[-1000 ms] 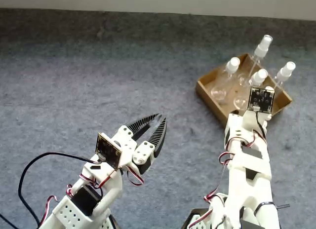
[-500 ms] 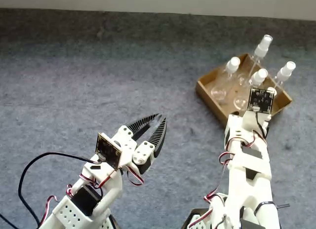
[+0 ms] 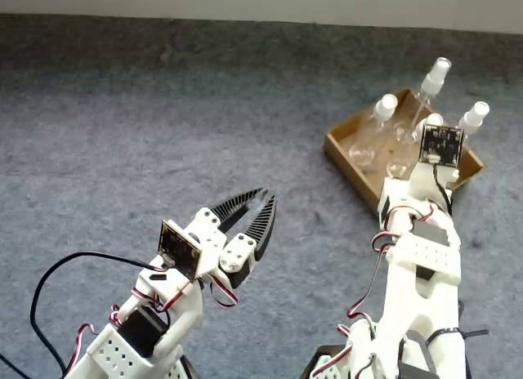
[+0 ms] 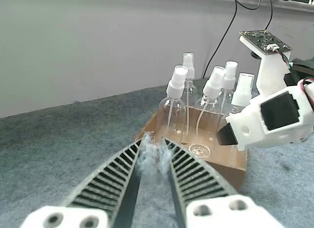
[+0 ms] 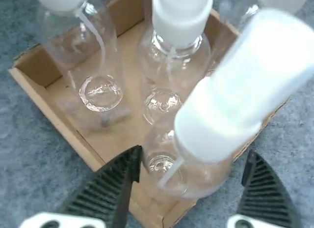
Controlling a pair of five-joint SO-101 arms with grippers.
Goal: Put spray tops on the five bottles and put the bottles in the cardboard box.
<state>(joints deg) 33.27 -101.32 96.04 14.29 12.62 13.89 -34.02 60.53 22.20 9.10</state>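
Observation:
The cardboard box [image 3: 343, 146] sits at the right rear of the grey carpet. Clear bottles with white spray tops stand upright in it: one [image 3: 384, 108] at the left, a tall one [image 3: 435, 75] at the back, one [image 3: 475, 116] at the right. My right arm [image 3: 417, 256] hangs over the box. Its gripper [image 5: 192, 154] is open, the fingers either side of a capped bottle [image 5: 196, 154] standing in the box's near corner, with small gaps on both sides. My left gripper [image 3: 265, 196] hovers low over the carpet, left of the box, slightly open and holding nothing.
In the left wrist view several capped bottles [image 4: 216, 83] stand together in the box [image 4: 225, 171], with the right arm [image 4: 270, 120] beside them. Grey carpet [image 3: 163, 109] stretches left and behind. A pale wall [image 4: 98, 41] runs along the back. A black cable [image 3: 49, 273] loops near the left arm's base.
My right arm has pushed farther over the box, away from its base. The left arm has not moved.

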